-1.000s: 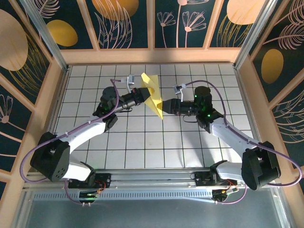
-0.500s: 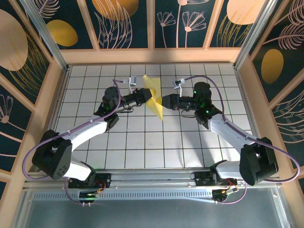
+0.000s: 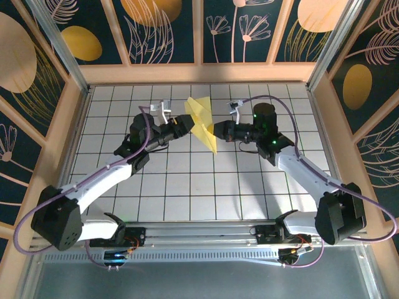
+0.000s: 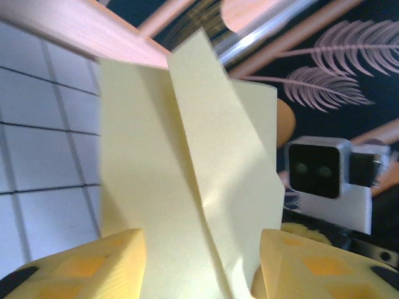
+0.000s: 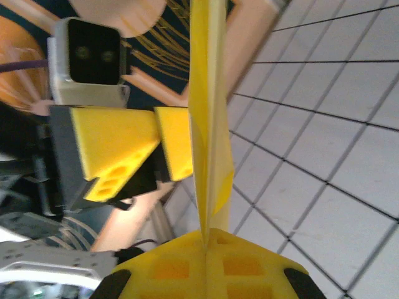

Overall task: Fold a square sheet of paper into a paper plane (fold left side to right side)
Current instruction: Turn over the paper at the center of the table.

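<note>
The square sheet of paper (image 3: 202, 121) is folded into a narrow, pointed paper plane shape and hangs in the air above the middle back of the table. My right gripper (image 3: 216, 131) is shut on its right edge. In the right wrist view the paper (image 5: 209, 124) stands edge-on, pinched at the closed fingertips of the right gripper (image 5: 206, 240). My left gripper (image 3: 187, 123) is at the paper's left side, open. From the left wrist the creased paper (image 4: 187, 174) lies between the spread fingers (image 4: 93, 268) of the left gripper (image 4: 199, 255), which do not press on it.
The white grid-tiled table (image 3: 187, 187) lies below both arms. A wooden rail (image 3: 199, 73) and patterned panels close off the back and sides. Aluminium posts (image 3: 62, 50) stand at the back corners. The left fingers (image 5: 124, 149) sit close beside the paper in the right wrist view.
My right gripper has closed on the paper's right edge. My left gripper has opened, let go of the paper, and drawn back slightly to the left. The paper stays in the air.
</note>
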You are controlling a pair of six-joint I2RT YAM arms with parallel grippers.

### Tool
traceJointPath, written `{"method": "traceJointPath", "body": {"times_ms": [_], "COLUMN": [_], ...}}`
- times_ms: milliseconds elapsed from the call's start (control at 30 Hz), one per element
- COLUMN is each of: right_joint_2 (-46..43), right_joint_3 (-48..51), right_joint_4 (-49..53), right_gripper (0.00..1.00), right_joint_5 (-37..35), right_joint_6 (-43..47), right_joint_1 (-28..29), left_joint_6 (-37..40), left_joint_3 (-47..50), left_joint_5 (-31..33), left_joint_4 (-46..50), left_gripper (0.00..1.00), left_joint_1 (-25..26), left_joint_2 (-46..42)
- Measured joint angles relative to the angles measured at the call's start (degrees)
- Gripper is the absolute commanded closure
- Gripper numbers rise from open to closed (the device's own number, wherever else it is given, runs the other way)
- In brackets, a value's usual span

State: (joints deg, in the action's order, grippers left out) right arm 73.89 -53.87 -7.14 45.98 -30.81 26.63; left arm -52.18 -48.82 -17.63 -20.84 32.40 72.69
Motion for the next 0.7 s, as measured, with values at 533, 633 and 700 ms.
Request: {"method": "traceJointPath", "body": {"times_ms": [533,633,700], "right_joint_2": [17.1,20.9,23.0], "right_joint_3": [-22.6,-23.8,-24.5], "right_joint_4": [38.9,42.8,44.9], "right_gripper": [1.0,1.0,1.0], "right_joint_5": [-62.3,-71.2,-75.6], "right_joint_6": [19.0,20.0,20.3], "right_joint_1": [20.5,22.9,24.2], "left_joint_6": [4.4,4.4,4.4], "left_joint_3": [7.0,8.2,8.4], "left_joint_5": [35.5,39.6,41.5], "left_joint_4": [19.3,21.2,22.0], "left_gripper": [0.42,0.41,0.41], "left_joint_1": [0.0,0.0,0.0], "left_joint_2": [-22.9,-25.8,-26.9]}}
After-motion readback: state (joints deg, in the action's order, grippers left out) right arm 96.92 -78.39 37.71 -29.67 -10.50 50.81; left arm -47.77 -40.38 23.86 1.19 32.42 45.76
